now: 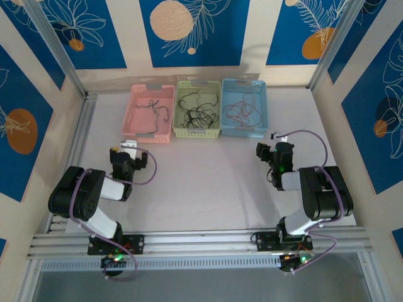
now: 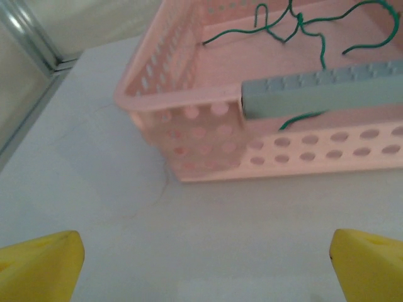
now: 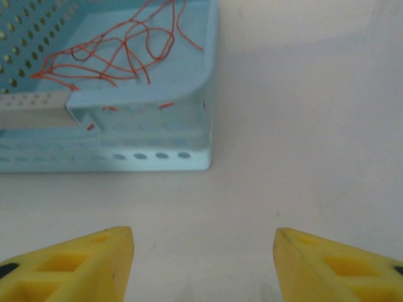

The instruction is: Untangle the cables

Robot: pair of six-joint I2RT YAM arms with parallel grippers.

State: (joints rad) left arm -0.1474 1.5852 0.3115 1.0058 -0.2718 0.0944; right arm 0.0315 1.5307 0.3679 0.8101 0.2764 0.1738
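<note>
Your left gripper (image 2: 203, 261) stands wide, empty; your right gripper (image 3: 204, 261) is parted, empty. Cables (image 1: 200, 116) lie in baskets (image 1: 196, 133), upper centre.

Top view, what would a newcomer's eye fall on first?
A pink basket, green basket and blue basket stand in a row at the far edge of the table. They hold green cables, black cables and red cables, in that order. The left claw and right claw gape open near them.

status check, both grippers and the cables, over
Left gripper open, empty, facing pink basket. Right gripper open, empty, facing blue basket. Cables lie in both, none held. Nothing in the way.
</note>
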